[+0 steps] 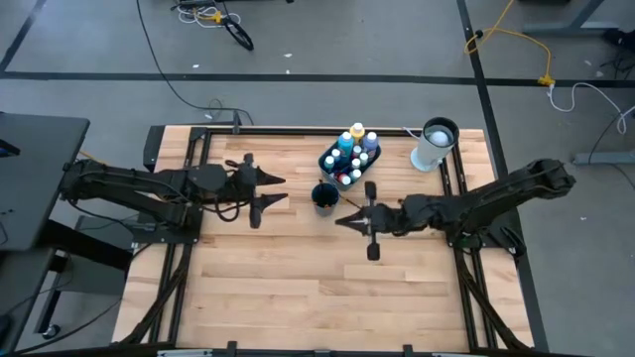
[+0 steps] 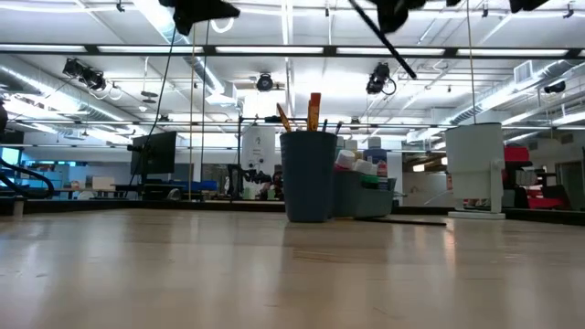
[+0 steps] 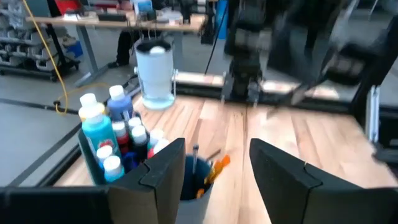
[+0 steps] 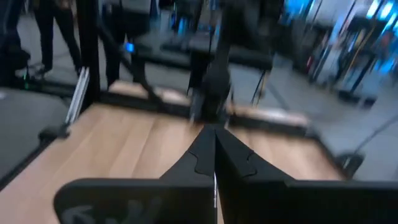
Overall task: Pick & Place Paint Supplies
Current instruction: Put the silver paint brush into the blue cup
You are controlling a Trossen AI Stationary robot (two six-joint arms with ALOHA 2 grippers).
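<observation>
Your left gripper [image 1: 281,190] hangs above the light wooden table [image 1: 298,288], just beside the dark blue round cup [image 1: 324,197]. Its two dark fingers [image 3: 163,180] stand wide apart and hold nothing. The cup has thin wood-and-dark brushes [image 2: 313,111] standing in it. Touching the cup on the far side is the dark rectangular bin [image 1: 330,157] with the small paint bottles [image 1: 349,154], blue, white and yellow caps showing.

Your right gripper [image 1: 343,222] is on the other side of the cup, near it. Its jaws are pressed fully together, and a thin dark brush [image 2: 391,46] sticks out between them, tilted, high above the table. The tall white cylinder with dark top [image 1: 435,145] stands at the far right corner.
</observation>
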